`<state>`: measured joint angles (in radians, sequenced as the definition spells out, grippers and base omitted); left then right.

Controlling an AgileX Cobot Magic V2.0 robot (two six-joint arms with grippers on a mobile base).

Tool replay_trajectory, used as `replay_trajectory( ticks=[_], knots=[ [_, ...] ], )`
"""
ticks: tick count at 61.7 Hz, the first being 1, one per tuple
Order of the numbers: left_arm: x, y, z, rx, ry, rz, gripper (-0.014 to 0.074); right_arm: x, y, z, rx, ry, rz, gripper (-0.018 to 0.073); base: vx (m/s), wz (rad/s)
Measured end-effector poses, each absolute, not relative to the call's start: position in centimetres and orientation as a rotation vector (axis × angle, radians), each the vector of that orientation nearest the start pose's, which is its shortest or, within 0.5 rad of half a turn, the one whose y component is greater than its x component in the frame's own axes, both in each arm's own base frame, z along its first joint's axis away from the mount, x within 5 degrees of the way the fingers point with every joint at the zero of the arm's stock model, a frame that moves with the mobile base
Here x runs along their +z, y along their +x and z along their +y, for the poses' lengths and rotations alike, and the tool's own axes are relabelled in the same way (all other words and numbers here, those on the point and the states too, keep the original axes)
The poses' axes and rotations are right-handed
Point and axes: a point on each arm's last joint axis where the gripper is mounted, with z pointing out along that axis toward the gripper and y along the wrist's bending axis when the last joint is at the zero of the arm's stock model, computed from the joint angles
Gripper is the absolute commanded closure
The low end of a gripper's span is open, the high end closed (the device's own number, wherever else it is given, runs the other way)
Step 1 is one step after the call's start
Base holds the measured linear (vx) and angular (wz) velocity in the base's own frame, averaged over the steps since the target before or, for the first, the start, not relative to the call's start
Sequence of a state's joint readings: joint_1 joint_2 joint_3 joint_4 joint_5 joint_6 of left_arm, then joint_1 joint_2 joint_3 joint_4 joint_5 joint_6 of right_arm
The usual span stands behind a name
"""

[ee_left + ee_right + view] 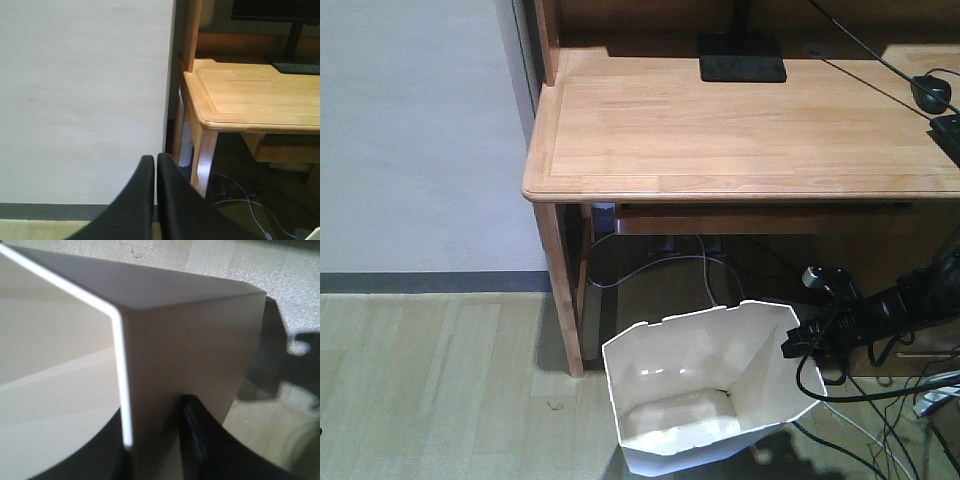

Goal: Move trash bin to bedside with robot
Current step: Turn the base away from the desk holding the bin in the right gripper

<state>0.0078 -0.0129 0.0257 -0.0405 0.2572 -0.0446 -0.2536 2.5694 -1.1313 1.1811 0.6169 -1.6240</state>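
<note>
Position of item: the trash bin (700,390) hangs from the right gripper above the wooden floor (440,380) just in front of the table (740,130), near its left front leg, open mouth up and empty inside. No bed shows in any view, so the bedside lies somewhere outside the pictures.

Right gripper (798,342): reaching in from the right at the end of the black arm (880,305), it meets the bin's right-hand rim. The right wrist view confirms the hold. The bin wall (190,330) runs between the jaws, one finger (195,440) on the outside face and the other in shadow inside, so the gripper (150,450) is pinching the wall just below the rim. The bin's base is clear of the floor.

Left gripper (155,162): fingers pressed together, holding nothing, pointed at the white wall (75,100) beside the table.

Step in hand, as judged: the grasp is made and the bin is lifted.

Next move, as judged: take the bin away from the table by moving the base — a one-sided pinch on a thin wall invites tipping or slipping, so travel should be slow. Loose cables (700,265) hang under the table and more trail at the right, a snag risk on leaving.
</note>
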Motion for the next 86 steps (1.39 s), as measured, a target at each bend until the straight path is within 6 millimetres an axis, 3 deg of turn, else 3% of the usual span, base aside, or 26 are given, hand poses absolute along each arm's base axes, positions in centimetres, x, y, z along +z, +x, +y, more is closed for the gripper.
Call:
replay_trajectory(
  ticks=[36,86],
  knots=[
    [18.19,5.50,-0.05,-0.064,-0.073,1.752,0.0602,-7.34,33.28,-3.61,0.787,-0.363,2.841,0.0564,-0.04,0.14],
    [18.19,5.50,-0.05,-0.064,-0.073,1.752,0.0602,-7.29,33.24,-3.54,0.802,-0.369,2.838,0.0564,-0.10,0.49]
  ],
)
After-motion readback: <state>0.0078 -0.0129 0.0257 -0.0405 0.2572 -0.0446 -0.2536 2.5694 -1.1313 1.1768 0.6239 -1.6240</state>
